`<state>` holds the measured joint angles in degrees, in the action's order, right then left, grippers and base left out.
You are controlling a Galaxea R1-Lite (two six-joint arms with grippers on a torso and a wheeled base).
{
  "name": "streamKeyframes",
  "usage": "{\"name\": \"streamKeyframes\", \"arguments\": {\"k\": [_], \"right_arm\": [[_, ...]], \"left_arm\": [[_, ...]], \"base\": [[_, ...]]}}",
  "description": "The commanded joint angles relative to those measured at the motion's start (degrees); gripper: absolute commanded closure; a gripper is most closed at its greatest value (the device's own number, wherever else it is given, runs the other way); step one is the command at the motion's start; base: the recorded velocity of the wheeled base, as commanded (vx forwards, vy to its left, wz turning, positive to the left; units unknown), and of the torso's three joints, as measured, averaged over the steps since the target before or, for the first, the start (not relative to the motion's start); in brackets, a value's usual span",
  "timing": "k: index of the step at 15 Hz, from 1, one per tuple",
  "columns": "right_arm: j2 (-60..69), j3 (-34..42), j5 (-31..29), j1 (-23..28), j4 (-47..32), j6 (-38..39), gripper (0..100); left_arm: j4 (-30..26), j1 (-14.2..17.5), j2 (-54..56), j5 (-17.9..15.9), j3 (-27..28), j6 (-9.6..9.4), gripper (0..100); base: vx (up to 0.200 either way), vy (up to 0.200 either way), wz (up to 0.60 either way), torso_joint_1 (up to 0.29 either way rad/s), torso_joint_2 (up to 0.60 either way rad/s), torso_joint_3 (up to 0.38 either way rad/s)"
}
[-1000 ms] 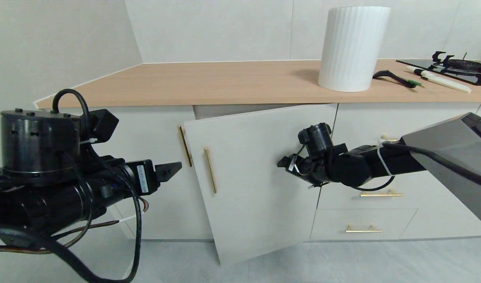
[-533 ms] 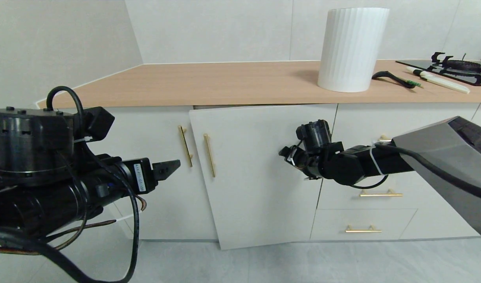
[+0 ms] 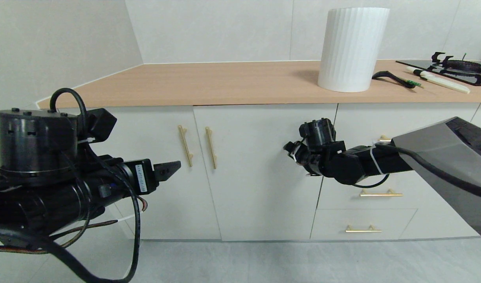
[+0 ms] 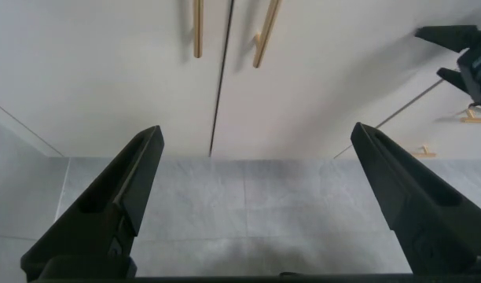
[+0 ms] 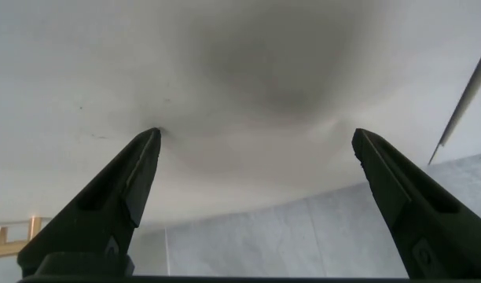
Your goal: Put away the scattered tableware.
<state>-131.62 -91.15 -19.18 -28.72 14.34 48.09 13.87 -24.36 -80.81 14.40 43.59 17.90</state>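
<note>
A white cabinet door [image 3: 260, 173] with a gold handle [image 3: 210, 147] stands closed under the wooden counter [image 3: 209, 84]. My right gripper [image 3: 290, 150] is at that door's right side, open, its fingertips [image 5: 150, 140] close to the white panel [image 5: 248, 71] with nothing held. My left gripper [image 3: 173, 168] hangs open and empty before the neighbouring left door, whose handles [image 4: 197, 27] appear in the left wrist view. On the counter's right lie a black utensil [image 3: 393, 77] and a white-handled utensil [image 3: 441, 81].
A tall white ribbed container [image 3: 352, 49] stands on the counter beside the utensils. A black gas hob [image 3: 460, 65] sits at the far right. Drawers with gold pulls [image 3: 380, 193] are right of the door. Grey tiled floor [image 3: 264, 263] lies below.
The cabinet door has swung from ajar to closed, with my right gripper moving along with it toward the cabinet. The left arm has barely shifted.
</note>
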Motion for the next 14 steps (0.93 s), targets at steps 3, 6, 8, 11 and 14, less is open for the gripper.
{"name": "streamKeyframes", "arguments": {"k": [3,6,8,11,14], "right_arm": [[-0.3,-1.05,-1.3,0.68,-0.01,-0.02,0],[-0.74,-1.14,-1.3,1.3,-0.01,-0.1,0],[0.05,-0.78,-1.3,1.3,-0.19,-0.1,0],[8.4,6.25,-1.3,0.95,-0.36,-0.81,0],[22.99,17.23,-1.3,2.0,-0.27,-4.5,0]], "left_arm": [[0.01,0.01,-0.22,0.02,0.0,0.03,0],[0.01,0.01,-0.22,0.02,0.0,0.03,0],[0.01,0.01,-0.22,0.02,0.0,-0.05,0],[0.01,0.01,-0.14,0.02,0.09,-1.81,0],[-0.34,0.01,0.92,0.28,-0.35,-2.95,0]], "base": [[0.0,0.0,0.0,0.0,0.0,0.0],[0.0,0.0,0.0,0.0,0.0,0.0],[0.0,0.0,0.0,0.0,0.0,0.0],[0.0,0.0,0.0,0.0,0.0,0.0],[0.0,0.0,0.0,0.0,0.0,0.0]]}}
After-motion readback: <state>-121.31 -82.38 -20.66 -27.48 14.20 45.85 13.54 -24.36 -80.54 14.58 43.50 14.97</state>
